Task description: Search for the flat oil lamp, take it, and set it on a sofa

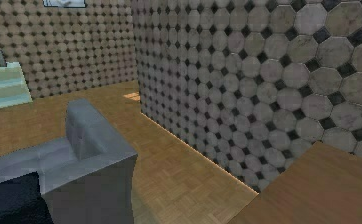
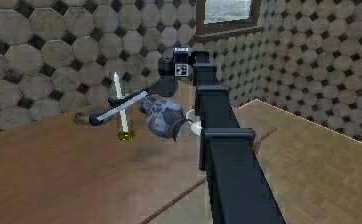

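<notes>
Wooden tabletop [image 2: 49,175] underneath, and reaching out across it with the dark arm [image 2: 224,140]. Standing close alongside the table, apparently for bringing the things on it within reach.

Pointing the gripper [image 2: 101,117] toward the arm side view's left, laying its thin fingers low over the wood near a white candle [image 2: 117,92] on a small gold base [image 2: 125,133].

Noticing a blue-grey rounded thing [image 2: 161,118] right by the gripper's dark body, between the candle and the arm. Judging the small brownish thing at the gripper's tip, left of the candle, the likeliest candidate for the flat oil lamp, though not being sure from shape alone. Not managing to tell resting on the wood from hanging at the gripper's end, so not being able to tell holding from not holding, nor the set of the fingers. Not being able to tell over, beside or touching for the fingers and the candle either.

Looking ahead, facing a grey sofa [image 1: 84,150] at the forward view's lower left on the wooden floor [image 1: 179,170], with a tiled wall [image 1: 259,90] running along the right. Judging the sofa near enough for serving as the drop-off. Expecting any lift to be needing care because of the candle, standing close enough for knocking over.
</notes>
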